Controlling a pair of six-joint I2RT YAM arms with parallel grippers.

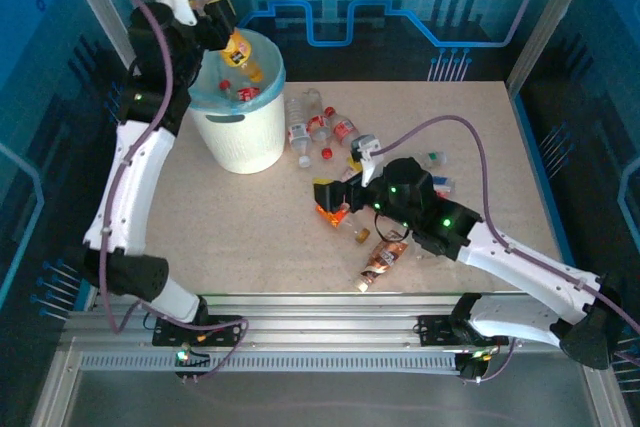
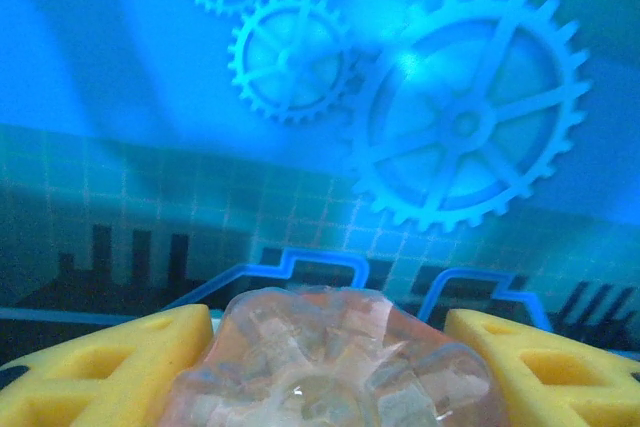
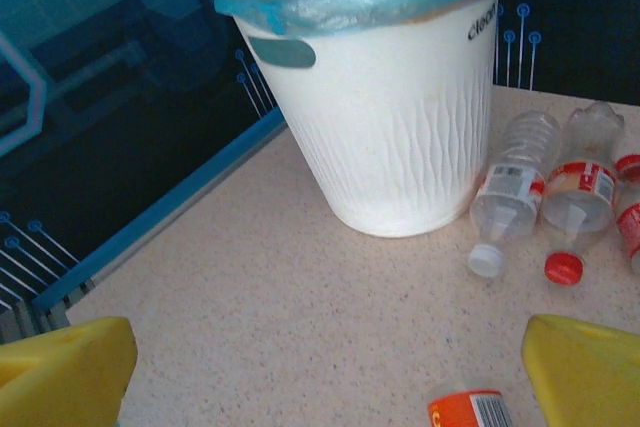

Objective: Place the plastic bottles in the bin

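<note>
Several bottles [image 1: 318, 127] lie outside the bin [image 1: 240, 142]. Our left claw [image 1: 236, 45] clamps an orange bottle [image 1: 246, 59] above it; right claw [image 1: 335, 205] apart.

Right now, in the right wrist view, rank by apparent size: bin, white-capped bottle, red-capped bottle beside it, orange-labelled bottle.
1. bin
2. white-capped bottle and red-capped bottle: they look alike, so no ranking
3. orange-labelled bottle, cropped by the frame

Left arm [image 1: 135, 172] and right arm [image 1: 520, 259]: white moulded link shells joined by black joint housings, each on a black base. A mauve-grey cable [image 1: 470, 129] loops along each arm (green status lights [image 1: 443, 223] glow on the right arm's black housings). The fingers [image 2: 100, 367] are yellow and blocky, with hollowed cut-outs.
</note>
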